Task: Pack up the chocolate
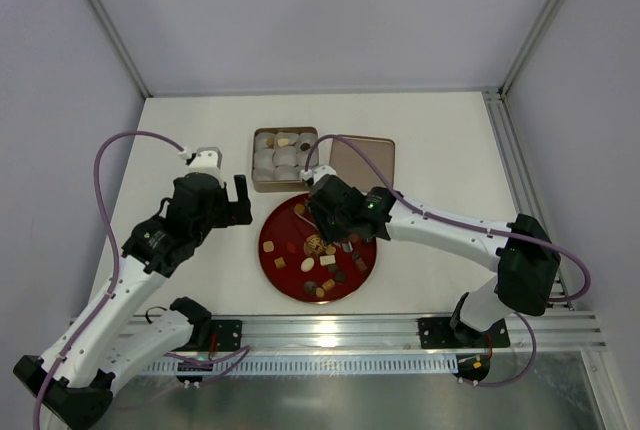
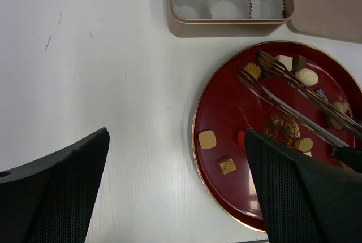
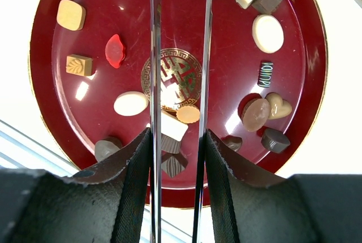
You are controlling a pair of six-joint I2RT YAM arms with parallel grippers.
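Several assorted chocolates (image 1: 328,259) lie loose on the red plate (image 1: 274,263), also seen in the right wrist view (image 3: 131,103) and the left wrist view (image 2: 207,139). My right gripper (image 1: 336,212) (image 3: 178,141) is shut on metal tongs (image 3: 154,56) held above the plate. The tong tips (image 2: 255,68) are apart over the plate's far-left part, near a ridged gold sweet (image 2: 253,70), and hold nothing. My left gripper (image 1: 226,200) (image 2: 176,138) is open and empty over bare table just left of the plate. The gold tin (image 1: 254,162) holds white paper cups, a few with sweets.
The tin's lid (image 1: 363,162) lies flat to the right of the tin, behind the plate (image 3: 45,85). A metal rail (image 1: 330,330) runs along the near table edge. Enclosure walls stand to the left, right and back.
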